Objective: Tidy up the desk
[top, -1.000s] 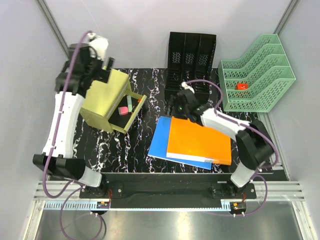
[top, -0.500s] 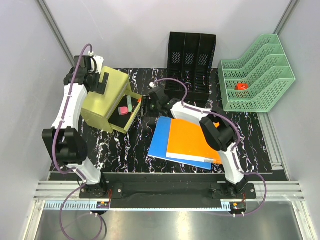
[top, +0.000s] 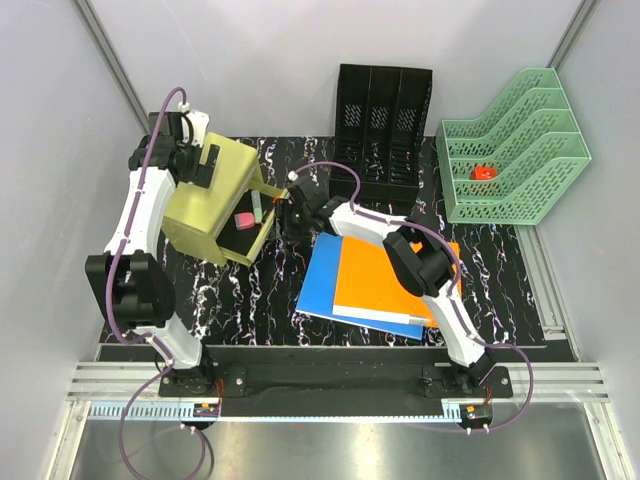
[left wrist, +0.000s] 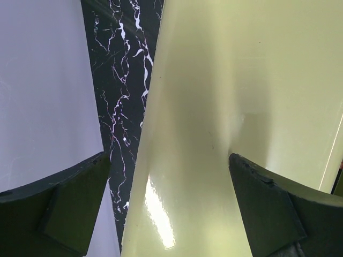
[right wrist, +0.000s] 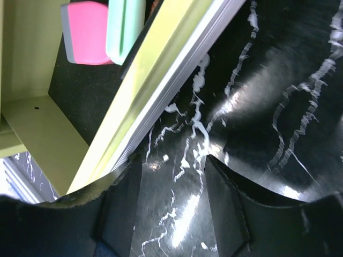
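Table point(top: 250, 300): black with white veins. It lies under all the things, in front of both arms.
Left pincer point(left wrist: 169, 160): spread wide over the top of the yellow-green box point(top: 205, 205), near its back edge. It pinches nothing.
Right pincer point(right wrist: 170, 182): its fingers are apart, low over the table, just beside the front of the drawer point(top: 262, 232). Only bare table shows between them.
Drawer: it sticks out of the box, open. A pink eraser point(top: 241, 220) and a pale green stick point(top: 256, 208) lie in it side by side.
Books: an orange book point(top: 385, 280) lies flat on a blue book point(top: 318, 275), right of the drawer.
Black holder point(top: 385, 110): stands at the far edge, behind the books.
Green rack point(top: 515, 150): at the far right corner, with a small red thing point(top: 484, 172) in it.
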Controlling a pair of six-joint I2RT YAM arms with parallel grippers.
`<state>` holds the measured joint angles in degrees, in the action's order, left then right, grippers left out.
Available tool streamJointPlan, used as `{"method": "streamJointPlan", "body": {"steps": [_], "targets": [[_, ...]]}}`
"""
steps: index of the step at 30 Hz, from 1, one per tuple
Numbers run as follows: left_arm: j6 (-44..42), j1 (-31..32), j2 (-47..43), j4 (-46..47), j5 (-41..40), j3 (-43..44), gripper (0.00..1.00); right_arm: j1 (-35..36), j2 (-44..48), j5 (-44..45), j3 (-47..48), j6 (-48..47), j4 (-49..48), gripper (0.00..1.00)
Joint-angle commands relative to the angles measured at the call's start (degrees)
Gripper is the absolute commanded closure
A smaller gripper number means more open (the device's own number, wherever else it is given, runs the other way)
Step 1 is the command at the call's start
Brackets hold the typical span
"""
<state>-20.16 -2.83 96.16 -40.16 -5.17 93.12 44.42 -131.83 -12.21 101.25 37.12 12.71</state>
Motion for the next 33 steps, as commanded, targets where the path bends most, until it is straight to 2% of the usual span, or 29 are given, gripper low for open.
{"method": "streamJointPlan", "body": {"steps": [1, 14, 19, 22, 27, 30, 31, 33], "targets": [[-2.51, -0.25, 1.22, -1.59, 1.47, -2.85, 0.01, 1.10, -3.25, -3.96, 7.98, 0.58, -2.60, 0.41], [-5.33, -0.16, -0.36, -2.46, 1.74, -4.44, 0.01, 4.26, -19.42, -14.51, 32.75, 8.66, -1.99, 0.42], [-5.41, -0.25, -0.71, -2.99, 2.18, -3.91, 0.01, 4.79, -22.59, -16.44, 36.82, 10.86, -1.64, 0.42], [-5.50, -0.16, -0.97, -3.43, 2.36, -3.48, 0.01, 4.79, -21.02, -16.01, 34.81, 10.25, -1.72, 0.42], [-4.54, -0.25, -7.02, -7.20, 7.17, 1.42, 0.01, 4.44, -13.12, -12.50, 21.82, 5.25, -3.21, 0.40], [-3.83, 0.28, -10.01, -17.02, 15.61, 9.76, 0.01, 3.39, -6.44, -9.07, 13.47, 2.08, -3.57, 0.35], [-4.44, 0.89, -10.64, -23.49, 18.50, 11.28, 0.01, 2.08, -3.29, -8.11, 11.44, 1.73, -3.74, 0.34], [-7.42, 4.04, -13.61, -29.94, 17.49, 11.04, 0.01, 0.41, -0.46, -7.40, 6.08, 0.76, -4.27, 0.33]]}}
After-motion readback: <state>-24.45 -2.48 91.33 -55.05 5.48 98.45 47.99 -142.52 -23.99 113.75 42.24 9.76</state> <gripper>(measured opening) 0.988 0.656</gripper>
